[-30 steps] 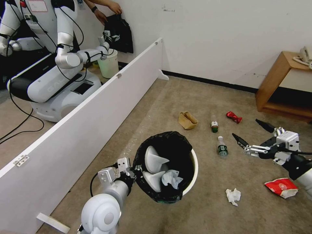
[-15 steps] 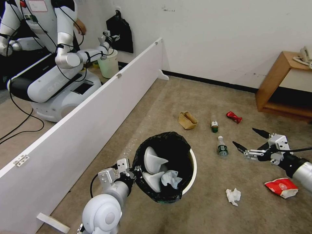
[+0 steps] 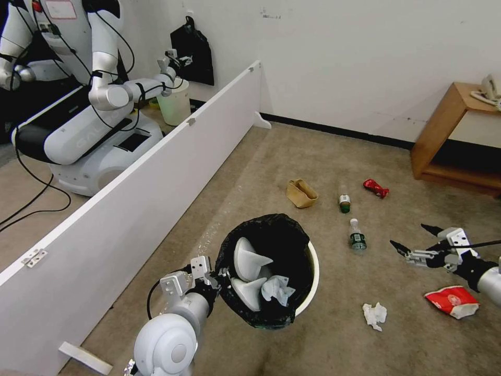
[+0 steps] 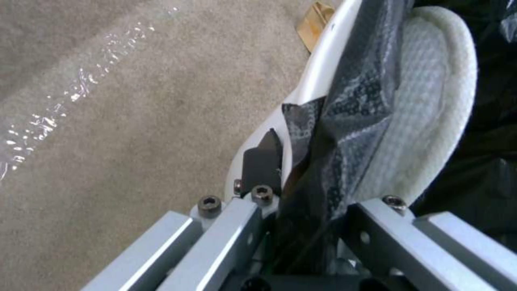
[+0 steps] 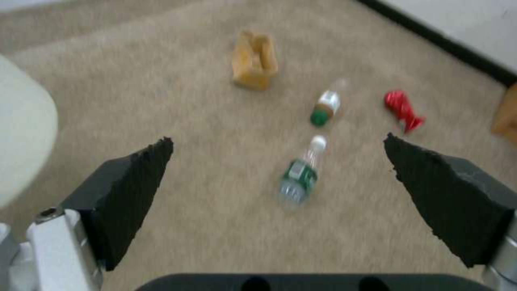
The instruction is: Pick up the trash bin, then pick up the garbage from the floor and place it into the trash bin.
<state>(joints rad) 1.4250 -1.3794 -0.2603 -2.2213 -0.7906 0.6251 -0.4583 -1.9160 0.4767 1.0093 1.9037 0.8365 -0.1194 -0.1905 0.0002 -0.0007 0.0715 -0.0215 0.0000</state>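
Black foam fingers on your right gripper (image 5: 277, 178) are spread wide with nothing between them, and the nearer clear plastic bottle with the green label (image 5: 299, 176) lies on the beige carpet (image 5: 177, 105) right in the gap, a bit beyond the tips. Looks like the red-and-white snack packet near that gripper is your next grab. The bottle lies lengthwise along your approach, so later I'd come straight down and pinch across the label, not the cap end, or it'll roll.

The second bottle (image 5: 324, 107) and the crushed red wrapper (image 5: 403, 109) sit farther past the tips; leave those for later.

Your left gripper (image 3: 209, 274) is clamped on the rim of the round white plastic trash bin with the black liner (image 3: 311, 266), one finger outside, one inside against a white slipper (image 4: 431, 101). Keep that steady and level.
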